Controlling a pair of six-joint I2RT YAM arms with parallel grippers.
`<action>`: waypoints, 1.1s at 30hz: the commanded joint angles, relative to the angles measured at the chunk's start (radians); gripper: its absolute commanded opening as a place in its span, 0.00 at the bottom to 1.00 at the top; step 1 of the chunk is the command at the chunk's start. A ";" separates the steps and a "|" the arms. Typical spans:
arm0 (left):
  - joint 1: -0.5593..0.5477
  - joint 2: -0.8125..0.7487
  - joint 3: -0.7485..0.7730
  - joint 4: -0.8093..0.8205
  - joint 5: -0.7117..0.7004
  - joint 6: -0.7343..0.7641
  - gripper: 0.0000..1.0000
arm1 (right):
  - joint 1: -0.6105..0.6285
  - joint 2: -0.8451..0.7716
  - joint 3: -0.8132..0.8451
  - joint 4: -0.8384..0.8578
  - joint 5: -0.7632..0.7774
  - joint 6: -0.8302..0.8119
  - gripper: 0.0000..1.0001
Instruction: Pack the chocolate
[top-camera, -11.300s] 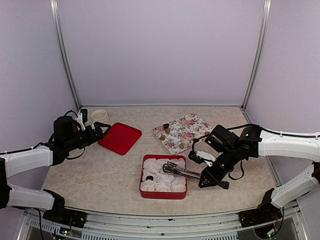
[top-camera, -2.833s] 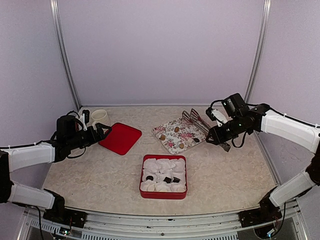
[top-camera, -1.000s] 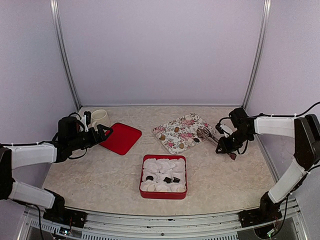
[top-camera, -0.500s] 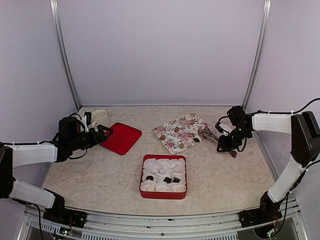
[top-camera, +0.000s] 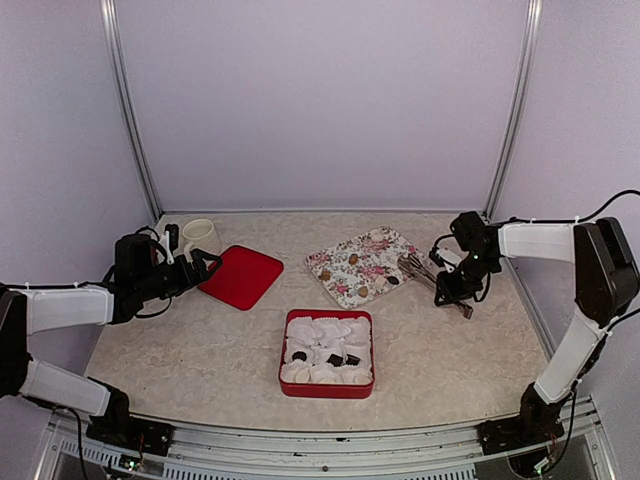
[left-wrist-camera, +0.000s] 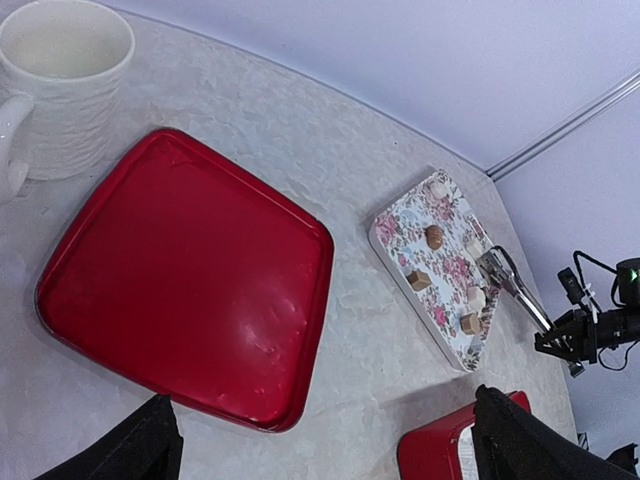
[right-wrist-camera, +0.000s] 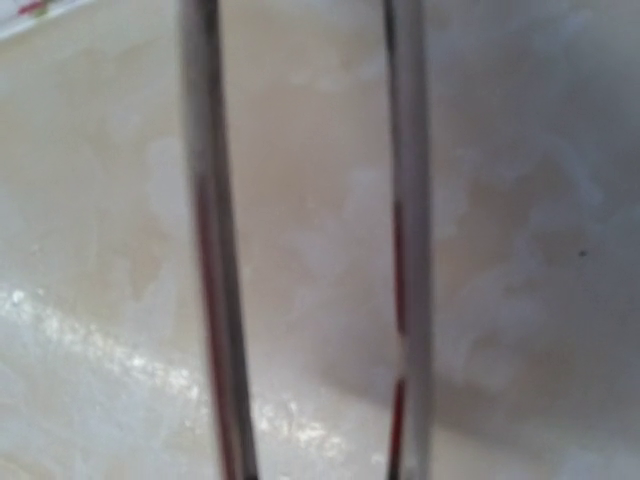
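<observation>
Several tiny chocolate pieces (top-camera: 352, 258), tan and dark, lie on a floral tray (top-camera: 372, 243); the same chocolate (left-wrist-camera: 434, 237) shows on the tray (left-wrist-camera: 447, 263) in the left wrist view. Three dark pieces (top-camera: 335, 359) sit among white paper cups in a red box (top-camera: 283, 378). My right gripper (top-camera: 455, 297) is low at the table, right of the tray, closing on the handle end of metal tongs (top-camera: 420, 270). Its own view shows only the two spread tong arms (right-wrist-camera: 213, 250); its fingers are hidden. My left gripper (top-camera: 205, 262) hangs open (left-wrist-camera: 330, 450) by the red lid (left-wrist-camera: 180, 290).
A white mug (top-camera: 199, 236) stands at the back left, behind the red lid (top-camera: 241, 276). The enclosure's walls and metal posts (top-camera: 505, 130) close in the table on three sides. The right arm stretches along the right wall.
The right gripper has moved well toward the back, carrying the tongs from over the red box to beside the tray. The left arm has barely moved.
</observation>
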 joint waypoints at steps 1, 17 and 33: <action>0.011 0.000 -0.016 0.032 0.013 0.003 0.99 | 0.012 -0.002 0.041 -0.030 -0.002 -0.006 0.28; 0.009 -0.012 -0.016 0.026 0.020 -0.005 0.99 | 0.013 -0.132 0.046 -0.053 -0.057 -0.008 0.22; 0.010 -0.038 -0.017 0.032 0.020 -0.019 0.99 | 0.242 -0.327 0.045 -0.069 -0.116 -0.047 0.21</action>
